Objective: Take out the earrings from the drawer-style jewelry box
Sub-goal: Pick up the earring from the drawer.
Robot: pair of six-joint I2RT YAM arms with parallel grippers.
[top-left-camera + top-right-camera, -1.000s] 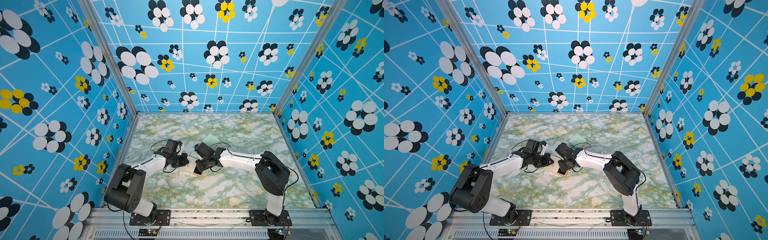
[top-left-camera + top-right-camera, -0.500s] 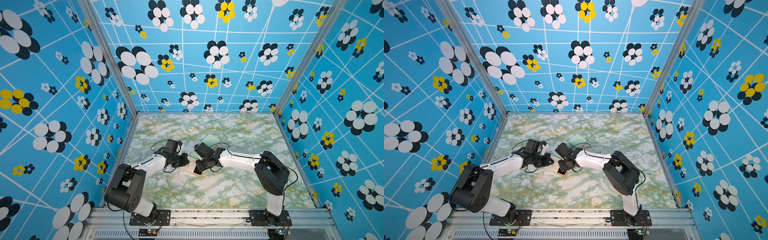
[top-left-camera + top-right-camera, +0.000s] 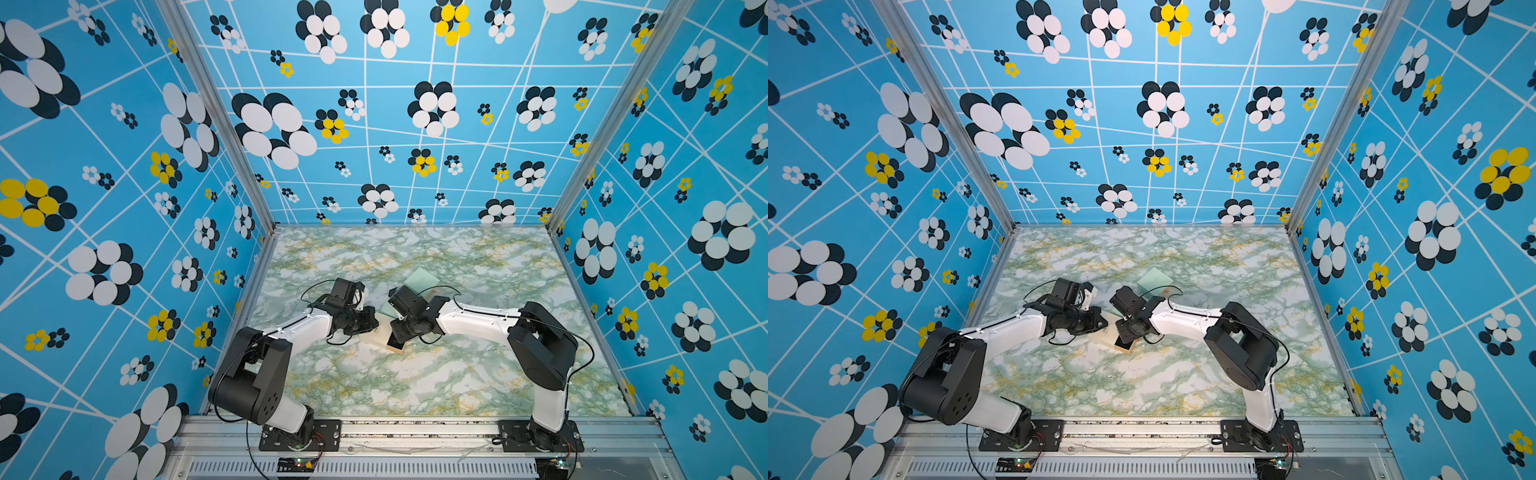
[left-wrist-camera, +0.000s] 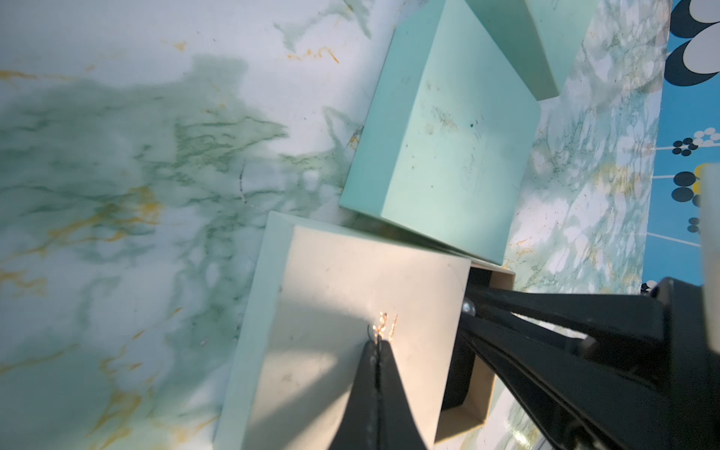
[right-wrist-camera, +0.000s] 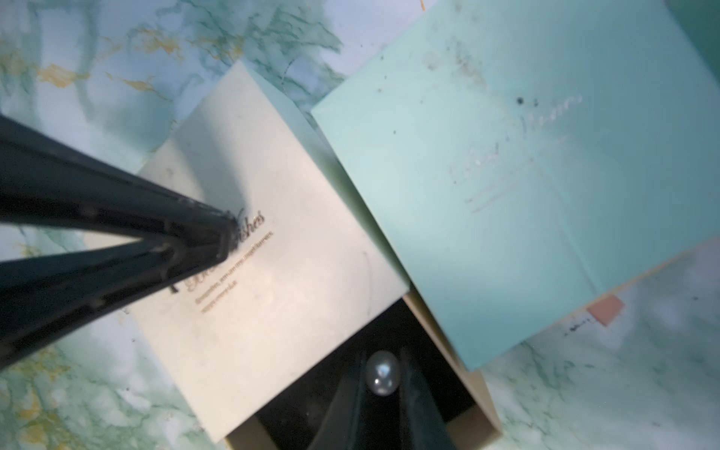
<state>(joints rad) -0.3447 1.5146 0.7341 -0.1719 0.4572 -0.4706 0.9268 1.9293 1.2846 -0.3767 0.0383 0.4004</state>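
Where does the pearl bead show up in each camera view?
Top views: hidden under the right claw in both.
Left wrist: pearl bead at the right claw's tip, beside the cream box lid.
Right wrist: pearl bead between the claw's fingers, over the open drawer.
Landmark: the cream box lid, in all four views.

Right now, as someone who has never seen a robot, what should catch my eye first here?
Probably the bright blue flower-patterned walls boxing in a green-veined marble tabletop. Near its middle sits a cream cardboard drawer box: the shut left claw touches its lid, while a shiny pale pearl bead sits between the fingers of the right claw, over the pulled-out drawer.
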